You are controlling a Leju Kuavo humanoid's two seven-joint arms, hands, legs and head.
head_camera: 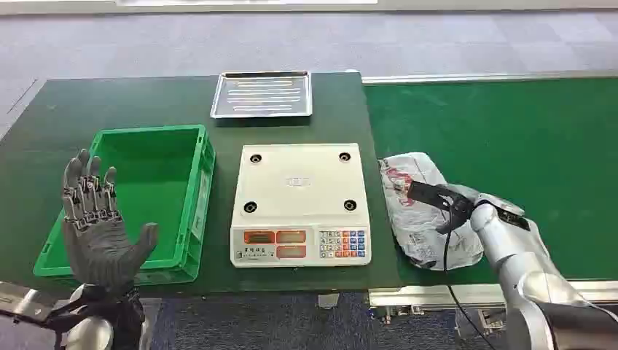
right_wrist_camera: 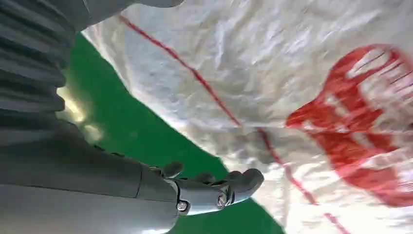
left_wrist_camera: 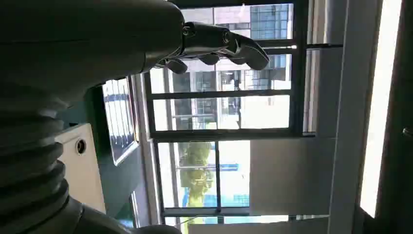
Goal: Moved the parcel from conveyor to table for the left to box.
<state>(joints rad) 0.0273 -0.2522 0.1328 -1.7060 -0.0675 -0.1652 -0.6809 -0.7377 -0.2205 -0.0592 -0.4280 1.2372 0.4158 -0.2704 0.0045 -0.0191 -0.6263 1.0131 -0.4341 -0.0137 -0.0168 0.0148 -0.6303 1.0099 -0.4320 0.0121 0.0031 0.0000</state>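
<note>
Resting over the white parcel [head_camera: 419, 208] on the green conveyor [head_camera: 510, 138], the right hand [head_camera: 444, 200] has a grip I cannot tell. Fingers spread, holding nothing, the left hand [head_camera: 95, 219] is raised above the green crate [head_camera: 197, 189] beside the scale [head_camera: 299, 200] and tray [head_camera: 262, 95].

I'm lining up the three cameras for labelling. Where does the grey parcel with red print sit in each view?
Head view: parcel lies on the green conveyor belt, right of the scale, under the right hand.
Left wrist view: no parcel here.
Right wrist view: parcel takes up most of the frame, close by the thumb.
Shared landmark: the green belt beside the parcel.
</note>
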